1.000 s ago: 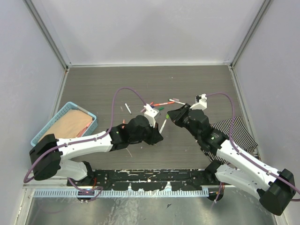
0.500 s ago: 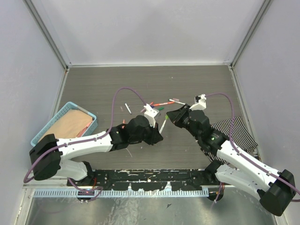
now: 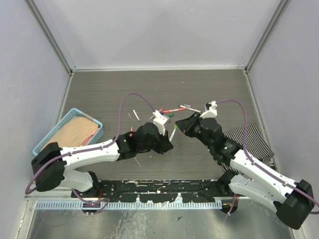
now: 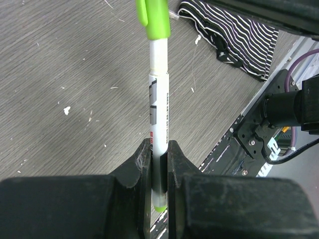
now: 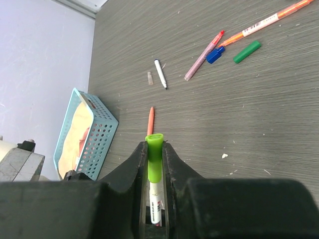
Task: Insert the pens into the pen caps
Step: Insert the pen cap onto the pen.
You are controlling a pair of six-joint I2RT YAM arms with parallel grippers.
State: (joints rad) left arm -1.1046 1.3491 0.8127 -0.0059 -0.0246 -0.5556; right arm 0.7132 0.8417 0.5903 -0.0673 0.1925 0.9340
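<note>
Jaws of the left gripper (image 4: 159,150) are clamped on the lower barrel of a white-barrelled marker pen with a lime-green tail (image 4: 159,119), and those of the right gripper (image 5: 154,149) are pinched shut on a short lime-green plastic cap (image 5: 154,158). Pen and cap hang in the air between the two arms, above the dark wood-grain table (image 3: 124,89), with the cap's mouth over the pen's writing end (how deep it sits I cannot tell from either wrist view).

The step in hand, as I judge it, is the push home. To do it well, drive the two grippers toward each other along the pen's own axis only. In the left wrist view the cap looks in line with the barrel, so no sideways correction seems called for. Any tilt risks bending the thin barrel or seating the cap crooked. The left grip sits low on the barrel, so the pen could slide back through the fingers under load; press gently and watch for that.

Loose pieces lie close together on the far table: a long orange pen (image 5: 264,22), a dark green cap (image 5: 246,51) and a blue cap (image 5: 215,55).
</note>
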